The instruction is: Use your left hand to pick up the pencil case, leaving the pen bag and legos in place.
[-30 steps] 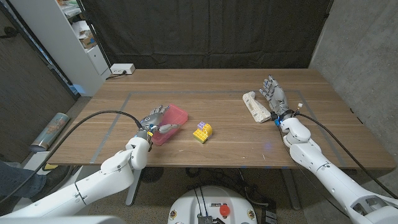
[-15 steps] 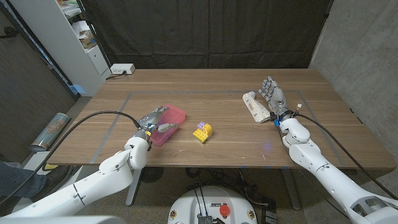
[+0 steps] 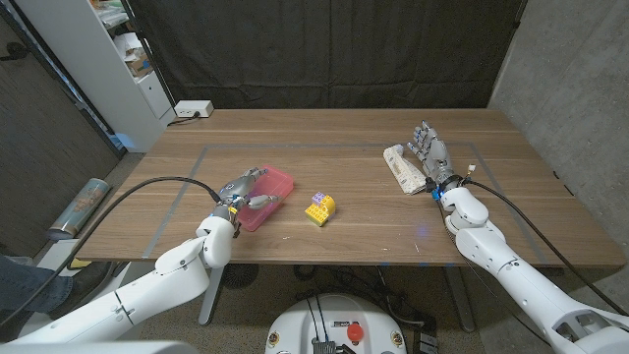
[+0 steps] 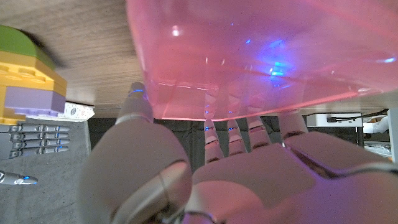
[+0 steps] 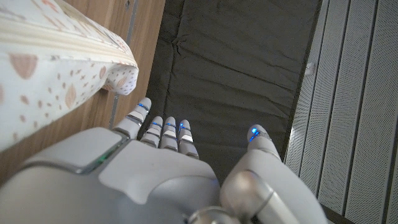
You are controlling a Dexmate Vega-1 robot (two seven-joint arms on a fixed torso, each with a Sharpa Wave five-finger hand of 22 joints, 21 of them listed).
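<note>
Head view: left hand (image 3: 246, 194) is closing around the pink pencil case (image 3: 268, 196) at frame centre-left, barely moved since earlier (grasp settling, lift pending); right hand (image 3: 430, 149) is standing spread.

1. My left hand (image 3: 246, 195) sits over the left long side of the translucent pink plastic pencil case (image 3: 267, 197), its fingers (image 4: 231, 138) reaching over the top of the case in the left wrist view; the case's far end has bare wooden desk (image 3: 344, 133) beyond it.
2. Just beside the case on its right stands the small yellow, purple and green lego block stack (image 3: 319, 207), with a narrow strip of bare wood between them.
3. Between the legos and the cream patterned fabric pen bag (image 3: 404, 168) lies a wide open lane.
4. My right hand (image 3: 431, 152) stands just beside the pen bag, fingers apart, closing that side.
</note>
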